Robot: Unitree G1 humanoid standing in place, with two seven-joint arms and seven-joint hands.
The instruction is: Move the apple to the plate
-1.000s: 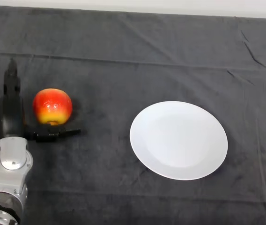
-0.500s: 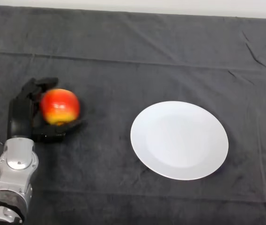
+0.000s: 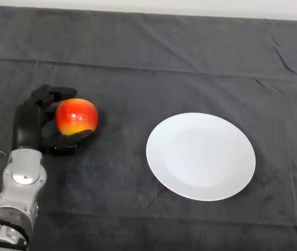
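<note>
Silver-grey left arm (image 3: 18, 193) enters from the lower left corner of the head view. Above it, the black left hand (image 3: 27, 125) is closed about the apple (image 3: 76, 116): the fingers (image 3: 52, 94) curl over the apple's far upper side, and the thumb (image 3: 67, 142) wraps under its near side. The apple is red with a yellow band low on its face, and sits at the left of the tabletop (image 3: 138, 63), which is covered by a dark cloth. Whether the apple rests on the cloth or is raised off it cannot be told. The white plate (image 3: 201, 156) lies well apart to the right, flat on the cloth, with nothing on it.
</note>
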